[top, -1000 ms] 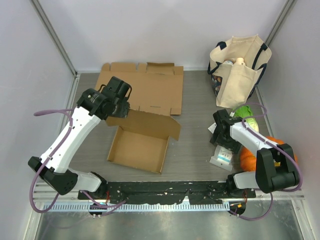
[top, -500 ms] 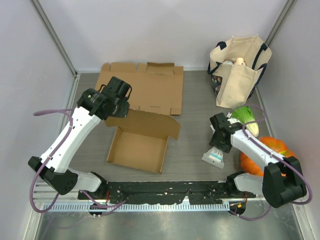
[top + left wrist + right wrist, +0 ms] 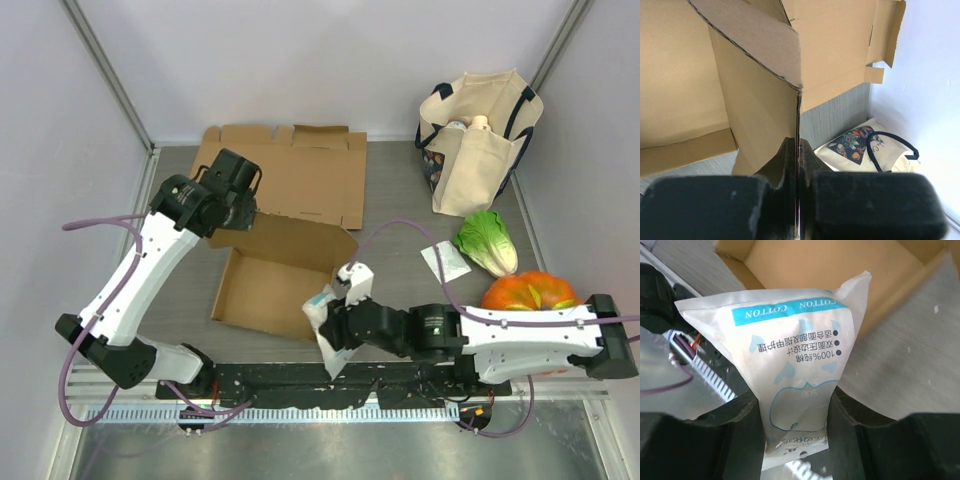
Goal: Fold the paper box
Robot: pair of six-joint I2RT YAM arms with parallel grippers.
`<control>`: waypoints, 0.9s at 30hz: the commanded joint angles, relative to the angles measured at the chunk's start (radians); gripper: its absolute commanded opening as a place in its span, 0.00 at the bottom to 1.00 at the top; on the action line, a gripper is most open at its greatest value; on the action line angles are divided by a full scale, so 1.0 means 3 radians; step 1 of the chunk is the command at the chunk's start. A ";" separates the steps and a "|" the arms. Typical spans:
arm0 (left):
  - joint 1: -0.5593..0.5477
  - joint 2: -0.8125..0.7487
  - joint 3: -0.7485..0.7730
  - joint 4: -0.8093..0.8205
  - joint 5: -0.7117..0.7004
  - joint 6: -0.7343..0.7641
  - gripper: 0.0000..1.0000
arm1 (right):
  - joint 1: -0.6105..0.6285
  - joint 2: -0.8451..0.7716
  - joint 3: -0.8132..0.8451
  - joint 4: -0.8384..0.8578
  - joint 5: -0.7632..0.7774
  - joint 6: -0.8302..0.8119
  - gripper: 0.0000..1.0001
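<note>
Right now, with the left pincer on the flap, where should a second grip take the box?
Probably the tray's near wall, from above: a thin upright edge, free on both faces, that jaws can straddle. The right pincer would first have to drop its cotton pack.

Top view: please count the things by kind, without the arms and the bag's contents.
Cardboard pieces: 2 (flat sheet, open box)
Tote bag: 1
Vegetables: 2 (cabbage, pumpkin)
White packets: 2 (loose packet, cotton packet)
Total: 7

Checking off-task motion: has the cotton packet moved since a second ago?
Yes: cotton packet, in the right claw, went left from beside the pumpkin to the cardboard box.
</note>
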 commanded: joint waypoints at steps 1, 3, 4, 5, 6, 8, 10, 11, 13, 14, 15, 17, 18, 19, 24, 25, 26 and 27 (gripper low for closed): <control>0.0002 -0.0067 0.0103 -0.0756 -0.0103 -0.1282 0.00 | -0.0083 0.0521 0.0129 0.1356 0.0435 -0.0961 0.53; 0.0002 -0.0123 0.0027 -0.0771 -0.0052 -0.1348 0.00 | -0.0328 0.0924 0.0317 0.1719 0.0165 -0.1285 0.61; 0.0002 -0.0139 0.0006 -0.0761 -0.0036 -0.1369 0.00 | -0.0527 0.1018 0.0415 0.1818 0.0175 -0.1346 0.68; 0.0002 -0.0154 -0.0004 -0.0771 -0.0016 -0.1379 0.00 | -0.0615 0.1084 0.0426 0.1925 -0.0023 -0.1428 0.72; 0.0002 -0.0149 -0.0004 -0.0781 -0.0006 -0.1384 0.00 | -0.0671 0.1136 0.0416 0.2144 -0.0025 -0.1596 0.77; 0.0002 -0.0154 -0.0035 -0.0807 0.0015 -0.1394 0.00 | -0.0657 0.1065 0.0253 0.2395 0.0062 -0.1837 0.85; 0.0002 -0.0169 -0.0060 -0.0786 0.0040 -0.1389 0.00 | -0.0601 0.0715 0.0100 0.2249 0.0164 -0.1919 0.85; 0.0002 -0.0169 -0.0071 -0.0781 0.0040 -0.1384 0.00 | -0.0560 0.0550 0.0013 0.2106 0.0251 -0.1935 0.86; 0.0002 -0.0164 -0.0081 -0.0771 0.0020 -0.1374 0.00 | -0.0524 -0.0020 -0.0278 0.1937 0.0314 -0.1919 0.86; 0.0002 -0.0154 -0.0086 -0.0766 0.0025 -0.1349 0.00 | -0.0524 -0.0176 -0.0356 0.1719 0.0288 -0.1940 0.86; 0.0002 -0.0129 -0.0086 -0.0751 0.0035 -0.1323 0.00 | -0.0534 -0.0330 -0.0422 0.1666 0.0318 -0.1925 0.86; 0.0002 -0.0113 -0.0111 -0.0705 0.0066 -0.1282 0.00 | -0.0666 -0.0570 -0.0510 0.1350 0.0313 -0.1930 0.84; 0.0002 -0.0113 -0.0132 -0.0689 0.0091 -0.1277 0.00 | -0.0702 -0.0622 -0.0515 0.1328 0.0328 -0.1940 0.84; 0.0002 -0.0118 -0.0152 -0.0633 0.0127 -0.1262 0.00 | -0.0738 -0.0678 -0.0566 0.1328 0.0303 -0.1960 0.84; 0.0002 -0.0144 -0.0163 -0.0643 0.0041 -0.1277 0.00 | -0.0882 -0.0771 -0.0627 0.1358 -0.0386 -0.1879 0.72; 0.0002 -0.0149 -0.0163 -0.0658 0.0025 -0.1287 0.00 | -0.0806 -0.0741 -0.0678 0.1445 -0.0615 -0.1797 0.69; 0.0002 -0.0149 -0.0168 -0.0648 0.0015 -0.1287 0.00 | -0.0678 -0.0720 -0.0729 0.1698 -0.0582 -0.1660 0.67; 0.0002 -0.0159 -0.0173 -0.0638 0.0020 -0.1287 0.00 | -0.0470 -0.0583 -0.0785 0.1858 -0.0445 -0.1699 0.65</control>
